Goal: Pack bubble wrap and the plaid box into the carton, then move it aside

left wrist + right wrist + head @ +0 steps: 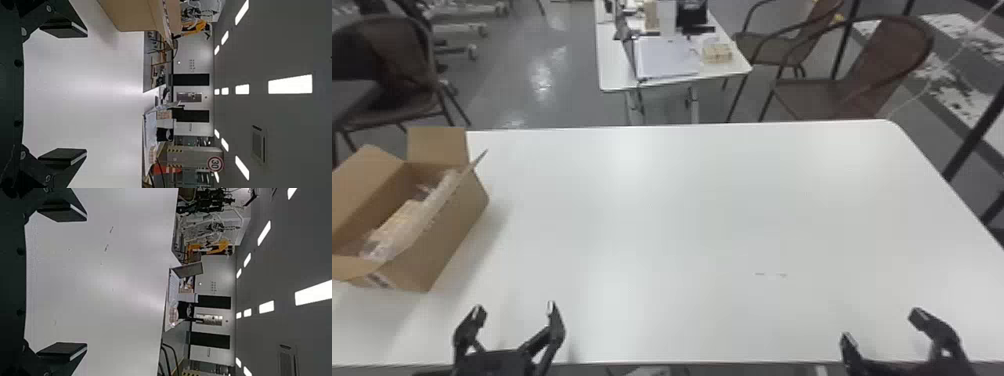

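The open carton [449,235] stands at the left end of the white table, its flaps up. Bubble wrap [434,205] lies inside along its near right wall, beside a pale patterned box [399,220], partly covered by the wrap. At the table's front edge, to the carton's lower right, my left gripper [514,312] stands open with nothing between its fingers. My right gripper [884,327] is open and empty at the front right. In the left wrist view the carton [133,13] is beyond my left gripper [64,96]; the right wrist view shows my right gripper [62,286] over the tabletop.
The white table [692,210] extends between the carton and the right side, with small dark marks near its front. Behind it are a second table [617,70] with papers and small boxes, and brown chairs [872,70] at the back right.
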You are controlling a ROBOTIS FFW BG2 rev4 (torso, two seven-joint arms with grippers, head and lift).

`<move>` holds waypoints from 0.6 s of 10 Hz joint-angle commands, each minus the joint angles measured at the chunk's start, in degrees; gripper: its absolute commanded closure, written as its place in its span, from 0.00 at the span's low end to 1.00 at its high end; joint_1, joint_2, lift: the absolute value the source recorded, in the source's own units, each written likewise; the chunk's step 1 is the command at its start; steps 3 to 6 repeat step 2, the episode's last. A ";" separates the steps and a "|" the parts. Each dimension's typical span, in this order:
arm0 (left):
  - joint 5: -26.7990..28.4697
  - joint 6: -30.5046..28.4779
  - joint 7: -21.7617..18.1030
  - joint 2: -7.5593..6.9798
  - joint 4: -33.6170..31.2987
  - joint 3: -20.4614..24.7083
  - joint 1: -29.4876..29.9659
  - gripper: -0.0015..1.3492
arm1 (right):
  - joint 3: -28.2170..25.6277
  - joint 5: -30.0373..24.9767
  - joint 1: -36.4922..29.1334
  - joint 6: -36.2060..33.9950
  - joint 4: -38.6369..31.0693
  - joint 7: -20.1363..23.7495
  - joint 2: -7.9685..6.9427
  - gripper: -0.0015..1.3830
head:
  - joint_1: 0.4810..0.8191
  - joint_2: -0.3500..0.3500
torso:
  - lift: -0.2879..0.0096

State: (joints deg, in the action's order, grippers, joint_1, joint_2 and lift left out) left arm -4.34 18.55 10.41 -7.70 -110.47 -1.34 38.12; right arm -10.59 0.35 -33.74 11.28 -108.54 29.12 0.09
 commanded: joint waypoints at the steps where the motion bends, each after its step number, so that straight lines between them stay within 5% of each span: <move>1: -0.41 -0.10 -0.31 0.05 0.08 0.11 0.02 0.17 | 0.13 0.18 0.25 0.76 0.43 0.06 -0.14 0.10 | 0.63 0.60 | 0.41; 6: -0.67 -0.10 -0.66 -0.03 0.08 0.20 0.02 0.17 | 0.21 0.35 0.34 0.85 0.70 0.06 -0.14 0.10 | 0.63 0.60 | 0.41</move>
